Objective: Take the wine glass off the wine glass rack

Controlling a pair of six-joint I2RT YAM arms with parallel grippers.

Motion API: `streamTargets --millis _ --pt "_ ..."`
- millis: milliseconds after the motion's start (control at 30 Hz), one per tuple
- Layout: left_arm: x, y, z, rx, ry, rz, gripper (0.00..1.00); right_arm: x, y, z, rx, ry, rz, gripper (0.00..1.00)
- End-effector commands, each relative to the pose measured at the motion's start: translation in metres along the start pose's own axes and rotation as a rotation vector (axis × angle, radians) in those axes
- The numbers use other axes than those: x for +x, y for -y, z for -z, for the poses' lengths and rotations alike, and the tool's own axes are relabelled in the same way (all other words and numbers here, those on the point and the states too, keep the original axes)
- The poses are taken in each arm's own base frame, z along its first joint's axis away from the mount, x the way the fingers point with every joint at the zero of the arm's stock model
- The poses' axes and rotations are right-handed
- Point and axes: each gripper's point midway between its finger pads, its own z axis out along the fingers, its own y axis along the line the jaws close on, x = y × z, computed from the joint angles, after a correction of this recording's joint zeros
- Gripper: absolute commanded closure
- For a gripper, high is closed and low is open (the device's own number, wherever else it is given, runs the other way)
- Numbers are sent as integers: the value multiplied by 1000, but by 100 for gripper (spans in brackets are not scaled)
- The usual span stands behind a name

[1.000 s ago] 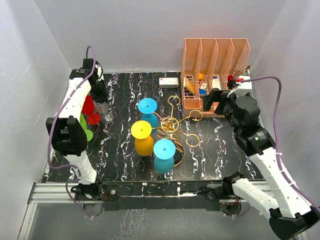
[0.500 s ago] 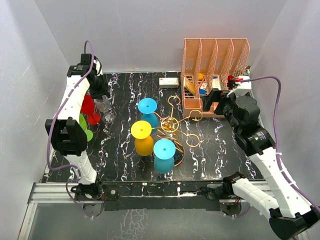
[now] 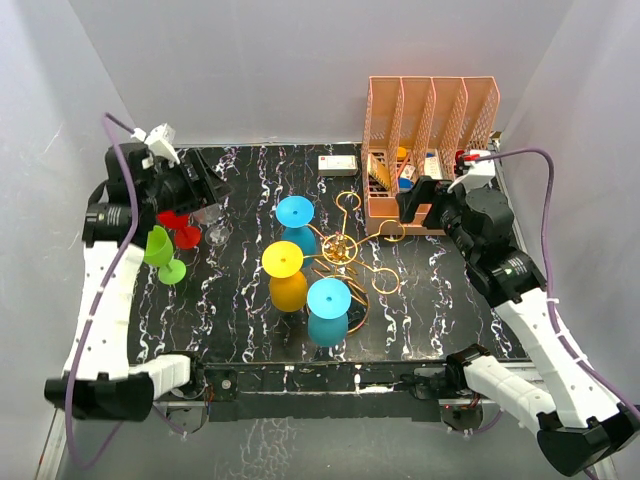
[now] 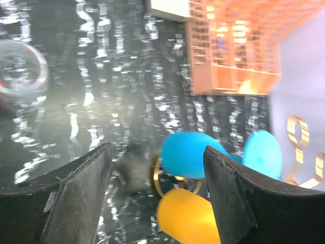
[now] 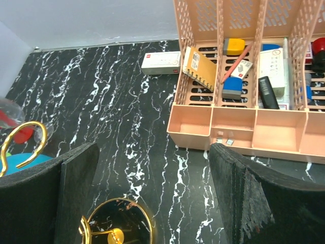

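Observation:
The gold wine glass rack stands mid-table. A blue, a yellow and a light-blue wine glass hang on it upside down. A clear wine glass rests on the black table next to a red glass and a green one. My left gripper hovers just behind the clear glass, open and empty. In the left wrist view the clear glass lies far left, with the blue and yellow glasses ahead. My right gripper is open beside a rack loop.
An orange slotted file organizer with stationery stands at the back right, right behind my right gripper. A small white box lies at the back middle. White walls close in the table on three sides.
My left gripper opened and let go of the clear glass, which now rests on the table. The left arm swung up and leftward. The right arm barely moved.

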Motion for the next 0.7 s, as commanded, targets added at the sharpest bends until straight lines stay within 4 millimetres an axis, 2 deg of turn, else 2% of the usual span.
streamTargets --millis 0,167,333,433,500,667 --pt "7 61 17 344 15 74 28 -42 -23 10 -90 97 -49 2" --pt "19 94 35 557 -19 124 26 -67 -49 24 -205 123 -88 2" --pt "36 88 35 539 -25 118 25 -80 -90 46 -433 97 -57 1" --pt "44 80 31 512 -37 113 25 -73 -118 68 -637 57 47 2" --pt "47 75 29 486 -41 105 25 -63 -130 84 -756 39 158 2" --pt "50 70 24 467 -49 84 25 -37 -142 122 -934 129 481 2"
